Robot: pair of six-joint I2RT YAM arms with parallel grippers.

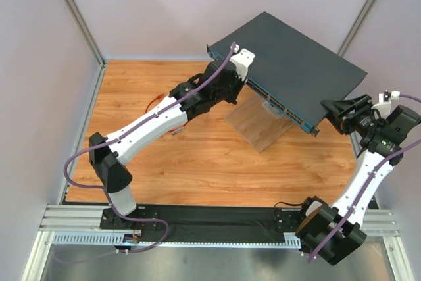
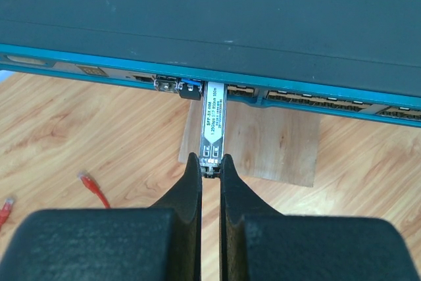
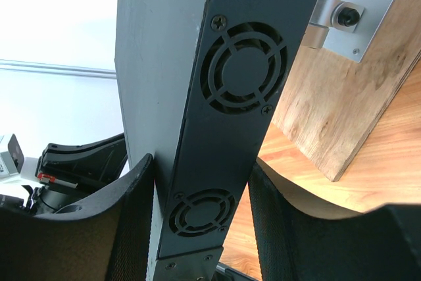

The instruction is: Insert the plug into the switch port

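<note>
The switch [image 1: 289, 64] is a wide flat dark box, tilted on a wooden stand. Its row of ports [image 2: 316, 97] runs along the teal front face. My left gripper [image 2: 210, 160] is shut on the tail of a small grey metal module [image 2: 212, 126], whose far end sits in one port. The plug [image 2: 85, 178], red-booted on a thin red cable, lies loose on the table to the lower left, apart from the gripper. My right gripper [image 3: 200, 164] is shut on the switch's fan-vented side end [image 3: 223, 129], one finger on each flat face.
The wooden stand [image 1: 260, 123] props the switch up from below and carries a metal bracket [image 3: 352, 18]. A second red cable end [image 2: 5, 210] lies at the left edge of the left wrist view. Grey walls enclose the wooden table [image 1: 164, 156].
</note>
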